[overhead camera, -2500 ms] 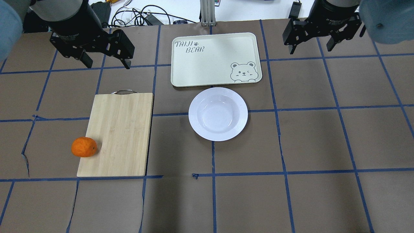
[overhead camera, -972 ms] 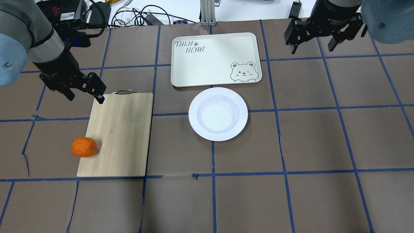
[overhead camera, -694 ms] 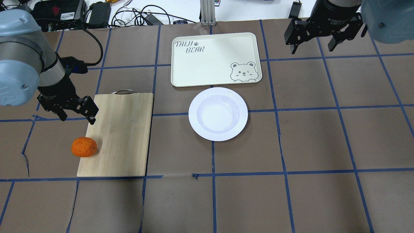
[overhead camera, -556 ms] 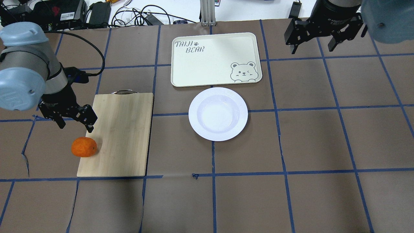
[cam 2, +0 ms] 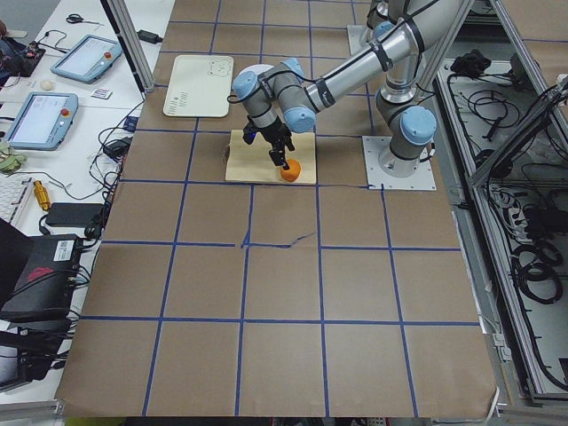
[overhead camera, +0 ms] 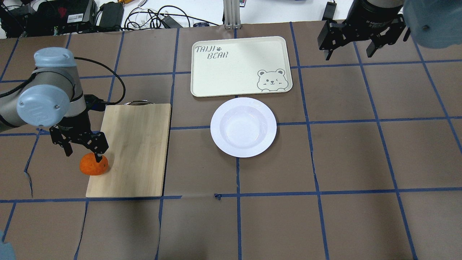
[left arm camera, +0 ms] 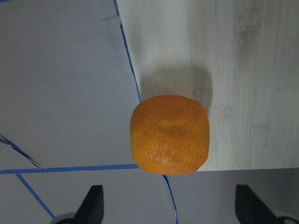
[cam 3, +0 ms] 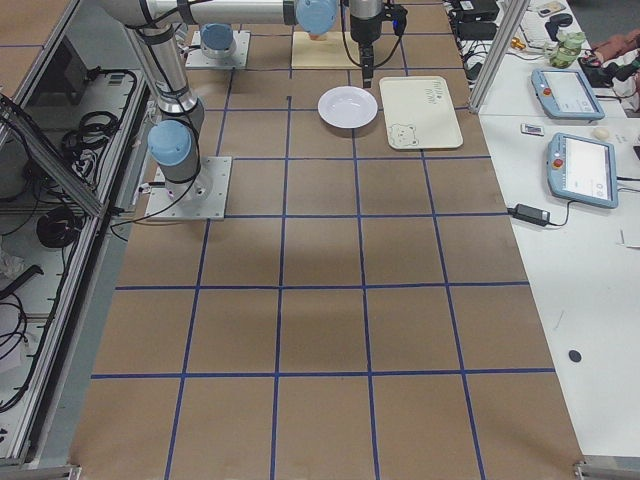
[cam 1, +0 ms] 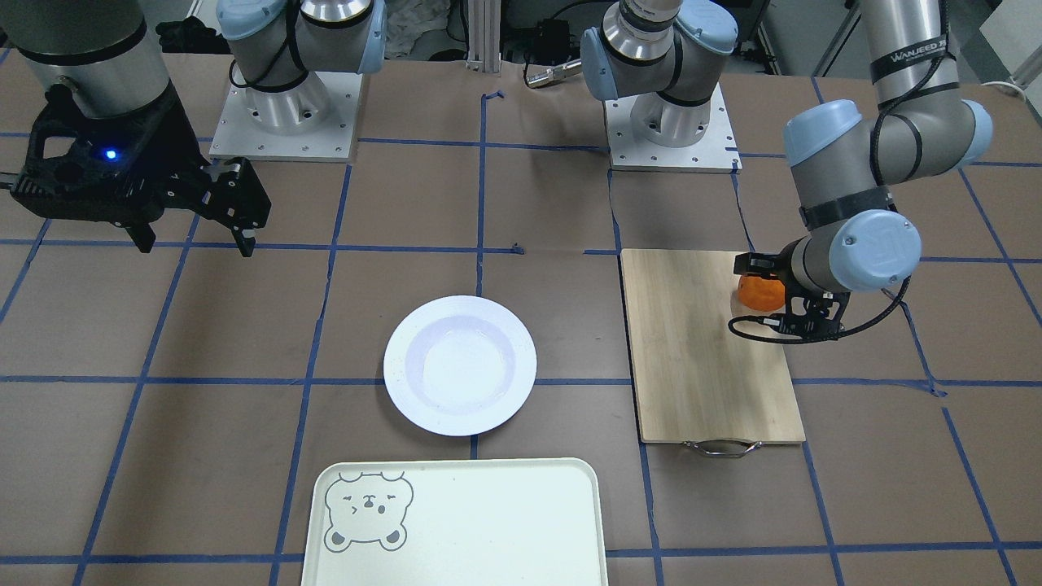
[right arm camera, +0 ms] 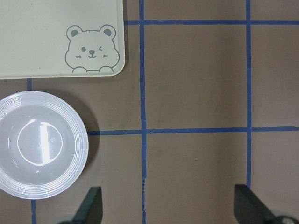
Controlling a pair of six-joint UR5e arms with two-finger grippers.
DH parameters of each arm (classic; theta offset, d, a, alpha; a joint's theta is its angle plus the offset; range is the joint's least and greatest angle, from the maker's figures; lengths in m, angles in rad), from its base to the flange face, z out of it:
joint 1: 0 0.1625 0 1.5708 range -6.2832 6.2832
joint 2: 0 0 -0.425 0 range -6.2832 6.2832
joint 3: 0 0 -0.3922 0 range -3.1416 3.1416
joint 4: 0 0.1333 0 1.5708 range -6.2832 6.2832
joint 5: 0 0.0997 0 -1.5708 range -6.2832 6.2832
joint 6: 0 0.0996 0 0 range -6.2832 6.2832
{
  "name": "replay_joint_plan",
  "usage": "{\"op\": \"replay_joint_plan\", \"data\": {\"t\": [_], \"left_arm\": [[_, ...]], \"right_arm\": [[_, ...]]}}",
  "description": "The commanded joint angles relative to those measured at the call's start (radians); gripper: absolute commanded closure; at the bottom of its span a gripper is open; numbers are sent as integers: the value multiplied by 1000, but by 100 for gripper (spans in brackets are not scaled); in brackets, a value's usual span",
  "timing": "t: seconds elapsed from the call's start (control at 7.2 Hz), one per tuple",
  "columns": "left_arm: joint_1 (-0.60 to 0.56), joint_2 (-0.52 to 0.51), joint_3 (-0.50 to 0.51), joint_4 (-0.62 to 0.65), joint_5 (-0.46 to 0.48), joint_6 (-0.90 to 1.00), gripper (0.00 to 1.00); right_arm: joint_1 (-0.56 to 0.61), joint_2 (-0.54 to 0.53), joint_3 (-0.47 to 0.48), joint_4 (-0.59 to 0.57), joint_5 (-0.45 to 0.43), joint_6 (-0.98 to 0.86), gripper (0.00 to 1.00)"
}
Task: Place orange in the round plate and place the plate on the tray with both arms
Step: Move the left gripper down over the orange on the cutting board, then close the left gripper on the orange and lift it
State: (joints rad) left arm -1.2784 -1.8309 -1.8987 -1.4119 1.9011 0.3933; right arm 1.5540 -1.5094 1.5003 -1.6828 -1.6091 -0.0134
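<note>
Orange (overhead camera: pixel 93 165), small, round and bright, straddles the 8 o'clock edge of the bamboo cutting board (overhead camera: pixel 133 151), below the left gripper (overhead camera: pixel 83 156), whose jaws are spread wide and grip nothing. At the board's 3 o'clock the glossy white round plate (overhead camera: pixel 217 127) shows a bare centre. At the plate's 12 o'clock, apart from it, is the pale cream-green rectangular tray (overhead camera: pixel 234 72), its floor bare. At the tray's 3 o'clock the right gripper (overhead camera: pixel 347 56) is spread wide, unloaded.

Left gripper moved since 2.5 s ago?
Yes. The left gripper travelled from beyond the cutting board's handle end, down the overhead view, to over the orange at the board's left edge.
</note>
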Motion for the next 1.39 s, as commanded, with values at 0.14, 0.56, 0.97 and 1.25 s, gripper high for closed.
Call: {"op": "replay_joint_plan", "data": {"t": [0.14,0.56,0.97,1.25], "left_arm": [[4,-74,-13,8,4,-2,0],[2,-80,-2,27,3,66,63],[-31,-54,80,12,-26,67,83],[-141,-68,203,-58,-129,-76,83]], "right_arm": [[0,0,1,0,0,1,0],[-2,0,1,0,-2,1,0],[-2,0,1,0,0,1,0],[-2,0,1,0,-2,1,0]]}}
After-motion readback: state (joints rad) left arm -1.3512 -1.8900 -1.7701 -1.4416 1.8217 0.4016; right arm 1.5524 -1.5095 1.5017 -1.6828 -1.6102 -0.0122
